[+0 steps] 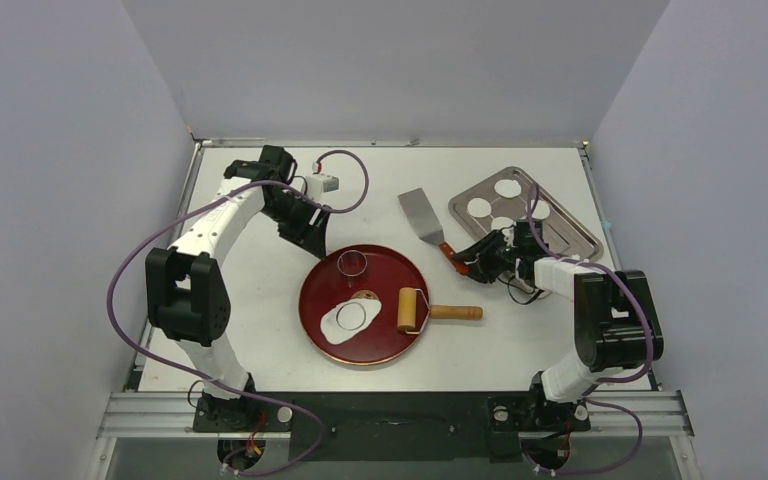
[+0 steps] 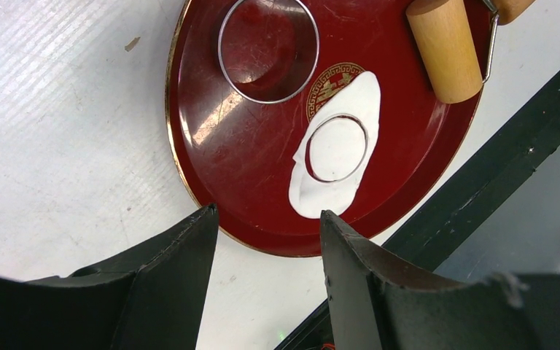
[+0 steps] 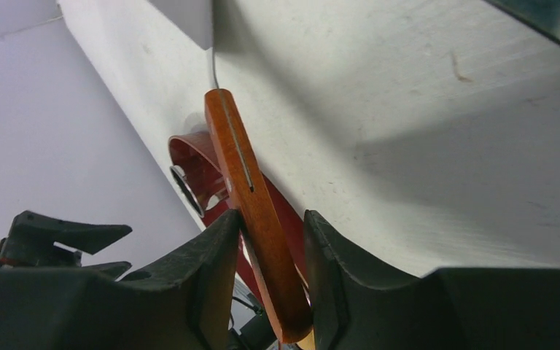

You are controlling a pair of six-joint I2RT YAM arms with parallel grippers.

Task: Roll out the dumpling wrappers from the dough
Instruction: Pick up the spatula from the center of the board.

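From above we see a round red lacquered tray (image 1: 390, 272) in the middle of the white bench (image 1: 270, 345). On it lies the dough (image 1: 332, 326), a thin ragged white sheet, with a round wrapper cut out in it. A ring cutter (image 1: 339, 263) stands on bare tray at the far side, and a wooden rolling pin (image 1: 411, 310) lies across the right rim. To the right, a rectangular steel tray (image 1: 566, 236) carries four dumpling wrappers (image 1: 507, 187), flat white discs. A steel spatula (image 1: 419, 213) with an orange-brown handle lies between the two trays, with the right end effector (image 1: 465, 253) at its handle. The left end effector (image 1: 306, 233) hangs beyond the red tray. In the left wrist view we find its fingers standing wide with nothing between them, above the tray's edge and the dough. In the right wrist view the handle runs between the fingers, which clamp it
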